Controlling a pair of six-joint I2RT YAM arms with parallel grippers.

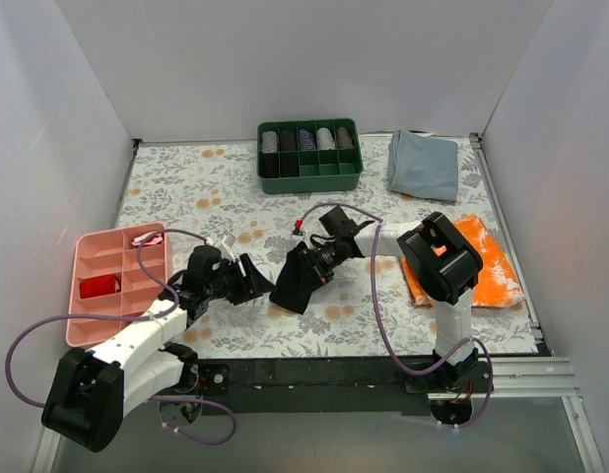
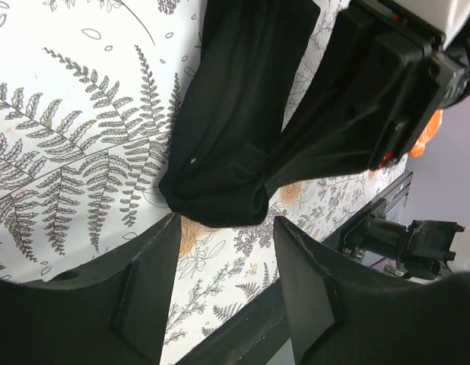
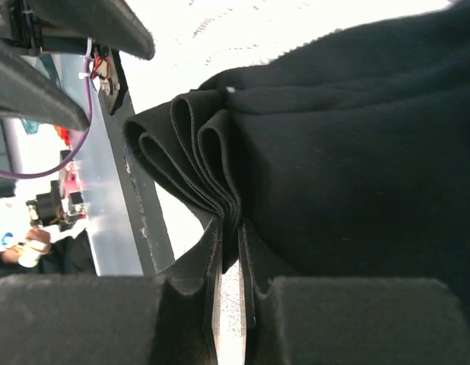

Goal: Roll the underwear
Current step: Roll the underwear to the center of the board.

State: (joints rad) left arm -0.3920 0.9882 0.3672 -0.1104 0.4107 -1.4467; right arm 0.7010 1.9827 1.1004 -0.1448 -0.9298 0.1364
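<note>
Clamping underwear [image 3: 334, 152] pleats, R pincer [image 3: 233, 228]; overhead unclear

No readable text, labels, numbers or signs visible.

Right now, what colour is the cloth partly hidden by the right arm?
The cloth is orange with white patches; the top external view shows it best.

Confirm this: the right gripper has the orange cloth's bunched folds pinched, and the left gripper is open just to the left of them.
Not the orange cloth, which lies apart at the right. The right wrist view shows the right gripper pinching the bunched folds of the black underwear. The left gripper is open just to the left of them.
</note>
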